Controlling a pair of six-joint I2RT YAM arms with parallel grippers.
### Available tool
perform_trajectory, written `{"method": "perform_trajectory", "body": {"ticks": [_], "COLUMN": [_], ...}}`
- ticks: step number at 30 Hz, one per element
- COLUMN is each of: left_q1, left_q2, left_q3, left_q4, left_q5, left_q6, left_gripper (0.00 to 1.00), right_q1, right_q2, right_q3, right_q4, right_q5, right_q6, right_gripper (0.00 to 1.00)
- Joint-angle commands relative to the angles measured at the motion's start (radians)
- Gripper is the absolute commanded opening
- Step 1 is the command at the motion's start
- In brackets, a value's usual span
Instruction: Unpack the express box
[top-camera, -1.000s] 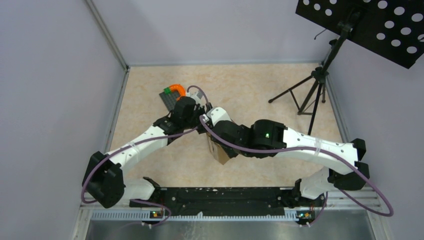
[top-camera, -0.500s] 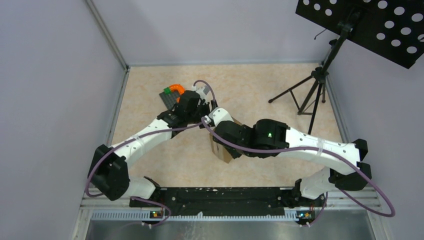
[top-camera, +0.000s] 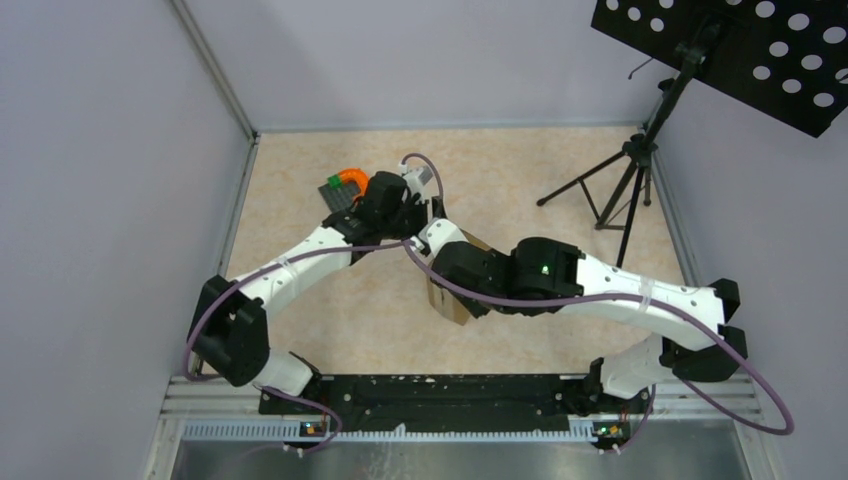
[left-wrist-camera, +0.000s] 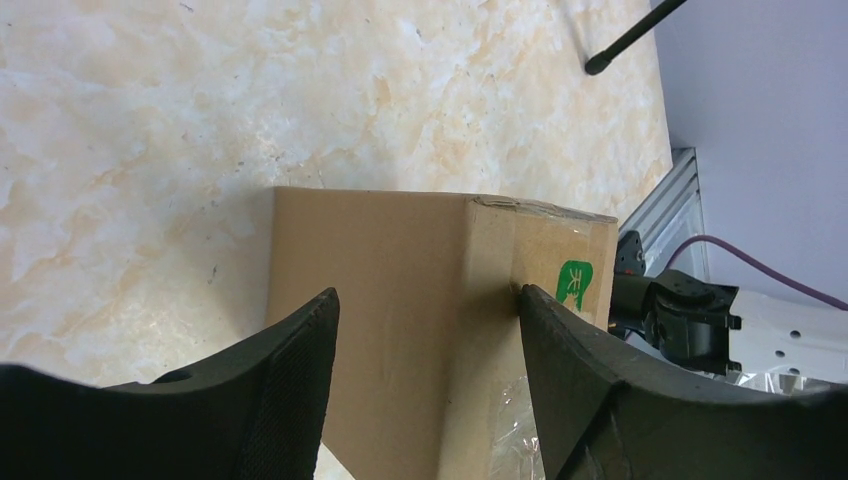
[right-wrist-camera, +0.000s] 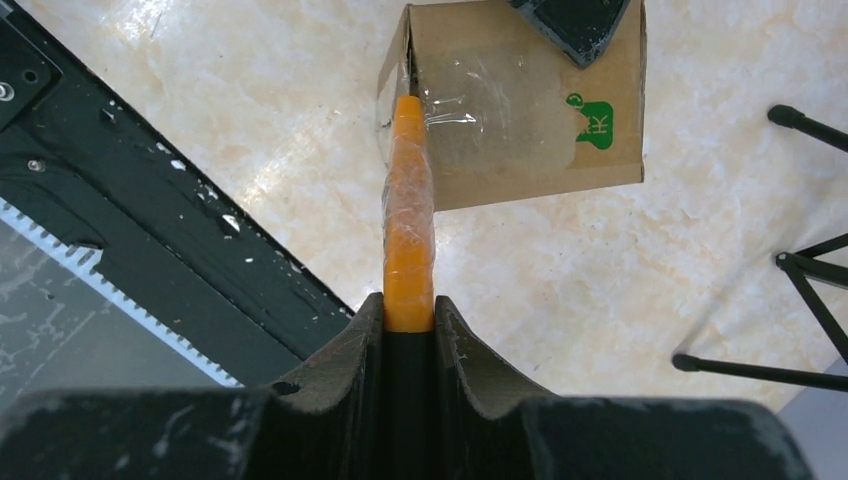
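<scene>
Clamping a long orange tool (right-wrist-camera: 408, 230) with a glossy, film-wrapped surface, the right gripper (right-wrist-camera: 408, 315) has its black textured fingers pressed tight on the tool's black shank. Only the right wrist view shows this. The tool's rounded tip meets the near left corner of the express box (right-wrist-camera: 520, 130), a small brown corrugated cardboard carton, right where wrinkled clear tape (right-wrist-camera: 480, 110) crosses the flap seam. A green printed logo (right-wrist-camera: 592, 120) sits by the tape's right end, and one dark finger of the left gripper (right-wrist-camera: 575, 25) overlaps the box's far edge.

The left wrist view gives the other side. Here the left gripper (left-wrist-camera: 428, 300) has its ribbed black fingers spread wide and holds the box by its edge. Between them is the box's plain matte face.

The box stands on the beige marble-patterned tabletop (left-wrist-camera: 150, 130), near the middle. In the overhead view both arms cover most of it, leaving one brown corner. Farther back lie a dark grey plate with orange and green pieces (top-camera: 345, 185) and, to the right, a black tripod music stand with a perforated desk (top-camera: 740, 50).
</scene>
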Motion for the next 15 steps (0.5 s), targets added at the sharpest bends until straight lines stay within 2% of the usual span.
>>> {"method": "perform_trajectory", "body": {"ticks": [1, 6, 12, 15], "left_q1": [0.003, 0.002, 0.007, 0.008], "left_q2": [0.080, 0.050, 0.026, 0.019], "left_q3": [0.002, 0.075, 0.245, 0.301], "left_q4": [-0.176, -0.217, -0.303, -0.302], "left_q5": [-0.068, -0.087, -0.103, -0.072], "left_q6": [0.119, 0.129, 0.177, 0.192], "left_gripper": [0.69, 0.72, 0.76, 0.77], "right_q1": [0.011, 0.004, -0.002, -0.010], "right_q2": [-0.024, -0.030, -0.038, -0.040], "right_q3": [-0.048, -0.049, -0.041, -0.041], "right_q4": [-0.007, 0.019, 0.032, 0.036], "right_q5": [-0.153, -0.148, -0.131, -0.125], "right_q6": [-0.044, -0.043, -0.033, -0.031], "right_gripper": [0.00, 0.00, 0.00, 0.00]}}
